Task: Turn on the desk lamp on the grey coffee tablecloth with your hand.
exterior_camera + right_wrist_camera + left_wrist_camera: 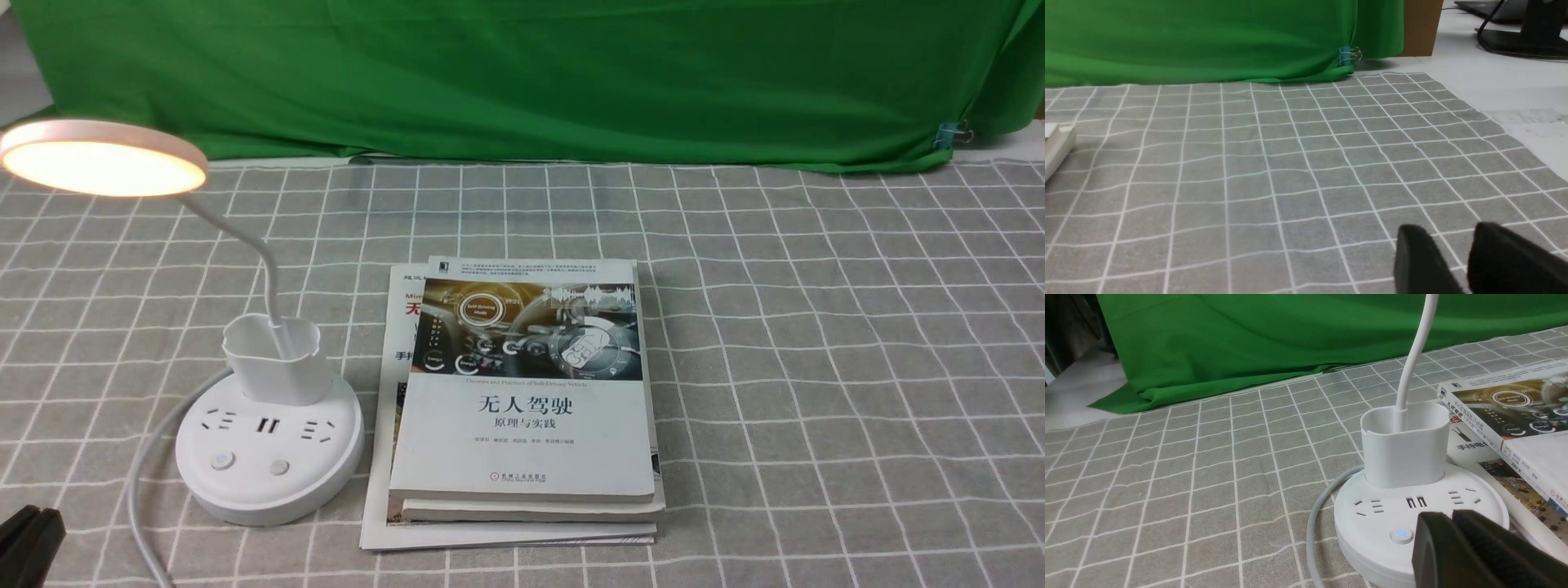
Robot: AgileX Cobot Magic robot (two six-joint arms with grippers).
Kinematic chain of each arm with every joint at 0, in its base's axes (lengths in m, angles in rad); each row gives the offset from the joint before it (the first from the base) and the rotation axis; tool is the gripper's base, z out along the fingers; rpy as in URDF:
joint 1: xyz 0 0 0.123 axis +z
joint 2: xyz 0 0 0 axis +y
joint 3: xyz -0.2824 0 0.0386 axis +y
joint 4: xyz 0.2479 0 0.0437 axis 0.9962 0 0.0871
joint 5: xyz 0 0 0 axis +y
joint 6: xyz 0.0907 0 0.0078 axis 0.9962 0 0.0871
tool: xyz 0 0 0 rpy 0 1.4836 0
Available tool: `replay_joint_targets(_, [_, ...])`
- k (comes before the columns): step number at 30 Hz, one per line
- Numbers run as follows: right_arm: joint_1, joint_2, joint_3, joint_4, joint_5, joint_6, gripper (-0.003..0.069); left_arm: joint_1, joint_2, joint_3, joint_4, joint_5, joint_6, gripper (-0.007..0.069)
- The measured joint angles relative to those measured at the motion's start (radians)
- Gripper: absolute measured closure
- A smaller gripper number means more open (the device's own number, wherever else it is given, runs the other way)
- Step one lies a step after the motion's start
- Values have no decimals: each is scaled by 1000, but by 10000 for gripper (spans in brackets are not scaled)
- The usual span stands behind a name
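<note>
The white desk lamp stands on the grey coffee tablecloth (816, 327) at the left. Its disc head (102, 159) glows warm. Its cup (273, 355) sits on the round base (245, 498), which has two buttons (222, 462). My left gripper (1451, 514), my hand, is shut and empty, with its tips in front of and left of the base (1372, 522), which has a blue-lit button (1401, 535). It hides the second button in its own camera's view. It shows as a black tip (31, 535) at the front view's lower left. My right gripper (1449, 228) is open and empty, low over bare cloth (1249, 163).
A stack of books (531, 392) lies just right of the lamp base. The lamp's grey cord (147, 482) curls off the front left. A green cloth (522, 73) hangs along the back, held by a blue clip (951, 135).
</note>
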Motion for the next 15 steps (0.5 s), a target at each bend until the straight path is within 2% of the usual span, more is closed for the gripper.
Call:
replay_joint_targets(9, [0, 0, 0, 0, 0, 0, 414, 1, 0, 0, 0, 0, 0, 606])
replay_joint_targets(15, [0, 0, 0, 0, 0, 0, 414, 59, 0, 0, 1, 0, 4, 606])
